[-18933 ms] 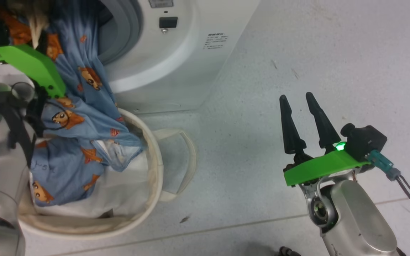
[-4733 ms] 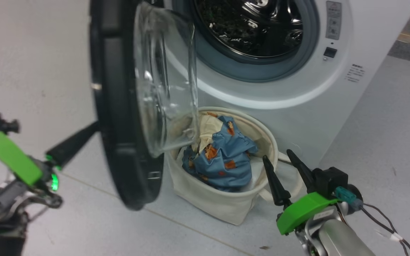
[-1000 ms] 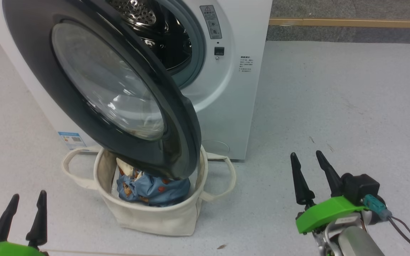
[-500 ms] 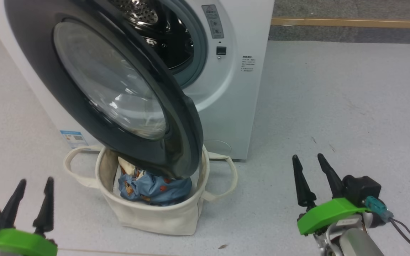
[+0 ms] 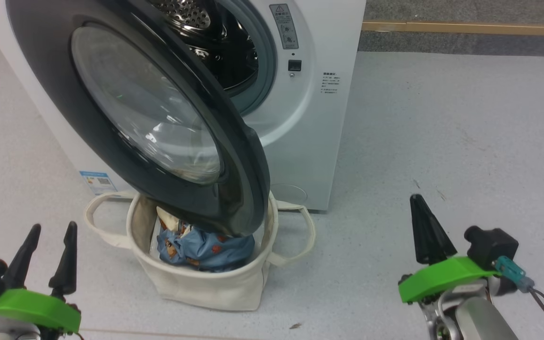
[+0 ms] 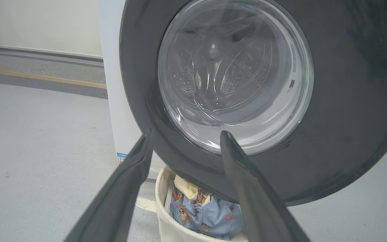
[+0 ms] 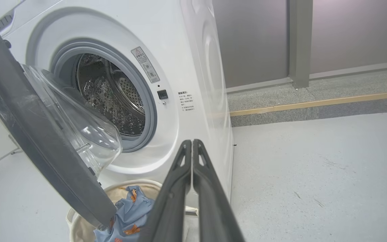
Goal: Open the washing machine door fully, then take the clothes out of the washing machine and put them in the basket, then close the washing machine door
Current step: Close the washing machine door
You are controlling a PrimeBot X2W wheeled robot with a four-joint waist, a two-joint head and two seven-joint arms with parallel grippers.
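Black-ringed washing machine door (image 5: pixel 144 127) hung part-open across the upper left of the head view, its lower edge over the basket (image 5: pixel 206 288) at bottom centre. Clothes (image 5: pixel 206 248) sat inside the basket, blue bear print up. Washing machine (image 5: pixel 310 132) stood behind, steel drum exposed. Left gripper (image 5: pixel 52 229) was at lower left, fingers spread wide, holding nothing. Right gripper (image 5: pixel 418 200) was at lower right, fingers pressed together on nothing, well apart from the basket.
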